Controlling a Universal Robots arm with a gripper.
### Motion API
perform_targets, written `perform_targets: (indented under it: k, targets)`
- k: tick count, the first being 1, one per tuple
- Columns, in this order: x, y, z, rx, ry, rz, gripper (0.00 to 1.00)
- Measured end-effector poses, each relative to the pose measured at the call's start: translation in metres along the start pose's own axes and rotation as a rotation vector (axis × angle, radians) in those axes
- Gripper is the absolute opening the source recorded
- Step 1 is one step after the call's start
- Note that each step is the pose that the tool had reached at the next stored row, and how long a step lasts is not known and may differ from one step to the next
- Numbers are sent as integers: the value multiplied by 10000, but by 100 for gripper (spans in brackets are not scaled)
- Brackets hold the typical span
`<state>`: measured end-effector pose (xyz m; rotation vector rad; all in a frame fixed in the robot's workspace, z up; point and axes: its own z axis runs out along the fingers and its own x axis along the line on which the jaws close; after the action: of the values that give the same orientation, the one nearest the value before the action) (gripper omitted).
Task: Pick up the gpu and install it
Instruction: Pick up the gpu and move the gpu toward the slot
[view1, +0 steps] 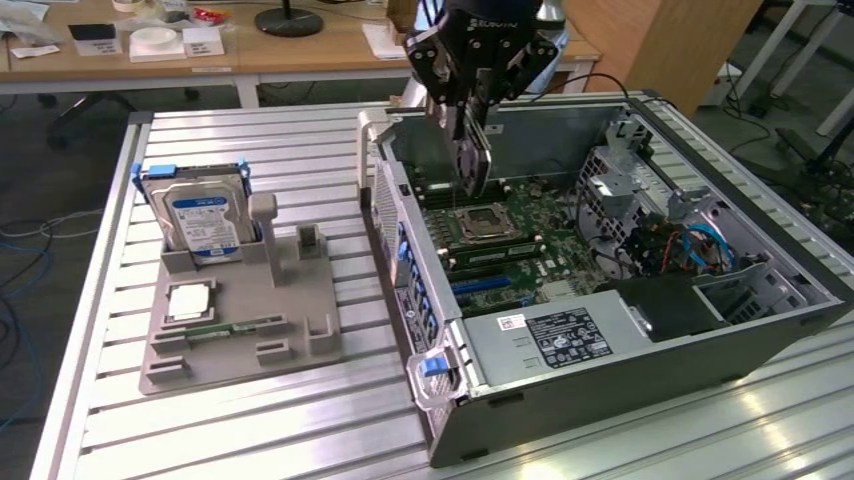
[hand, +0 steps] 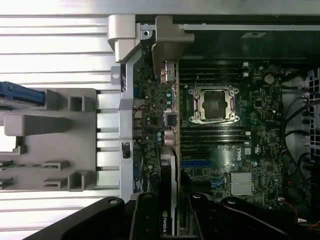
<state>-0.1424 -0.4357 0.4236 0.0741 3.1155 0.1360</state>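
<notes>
On the table (view1: 240, 430), a grey holder (view1: 234, 330) carries a hard drive (view1: 200, 222). Past it, over the far end of the opened computer case (view1: 641, 350), the end effector (view1: 473, 125) is clamped on the gpu (view1: 477, 165), hung on edge just above the motherboard (view1: 534, 225). The pick-up looks done and installing is in hand; seating it, I'd judge, calls for the card's lower edge squared over a slot.

Blue-labelled hard drive (view1: 200, 215) stands upright in grey fixture (view1: 300, 300) on slatted metal desk (view1: 267, 150). Green memory stick (view1: 227, 327) stands on edge in the fixture, near a pale square chip (view1: 190, 299).
</notes>
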Motion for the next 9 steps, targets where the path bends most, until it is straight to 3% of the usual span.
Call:
perform_targets:
  k: [9]
  targets:
    - [-200,17,5,1,0,1,26]
